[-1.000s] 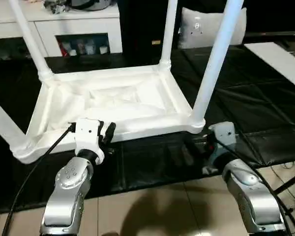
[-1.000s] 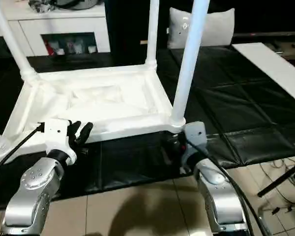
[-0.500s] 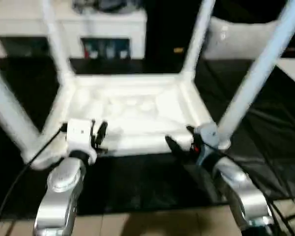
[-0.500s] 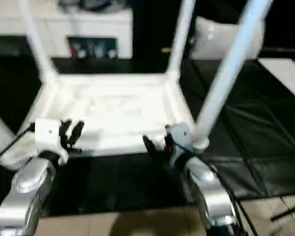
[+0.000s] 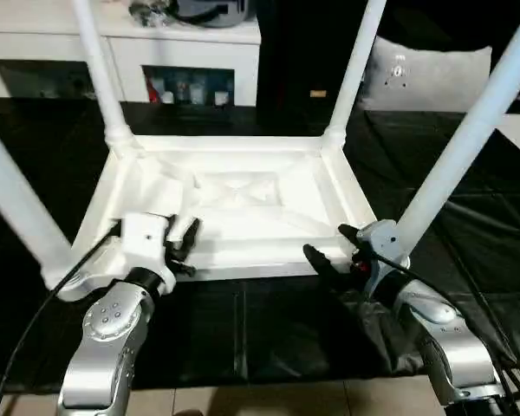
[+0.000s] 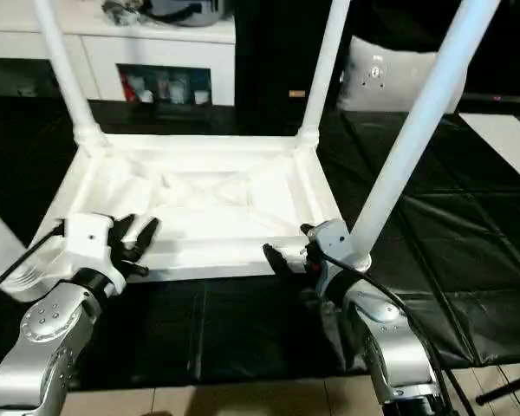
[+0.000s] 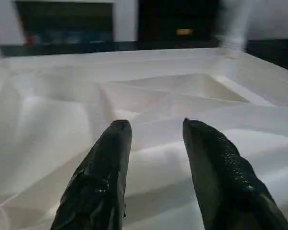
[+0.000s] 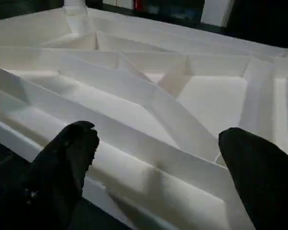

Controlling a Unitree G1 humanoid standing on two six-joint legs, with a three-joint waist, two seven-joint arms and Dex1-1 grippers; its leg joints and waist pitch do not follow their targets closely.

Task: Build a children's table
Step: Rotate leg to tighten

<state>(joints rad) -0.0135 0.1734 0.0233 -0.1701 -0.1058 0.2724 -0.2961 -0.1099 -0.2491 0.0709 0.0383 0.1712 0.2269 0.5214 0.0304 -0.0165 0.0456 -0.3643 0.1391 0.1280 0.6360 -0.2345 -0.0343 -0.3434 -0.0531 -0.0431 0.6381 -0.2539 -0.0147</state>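
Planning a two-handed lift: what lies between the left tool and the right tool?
In the left eye view, the table top's near rim spans between left tool and right tool.

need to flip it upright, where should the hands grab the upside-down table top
Probably the near long rim of the table top, approached from the robot's side. It lies underside up on the black mat, so that thin rim wall is exposed. Both open hands, left hand and right hand, already face it.
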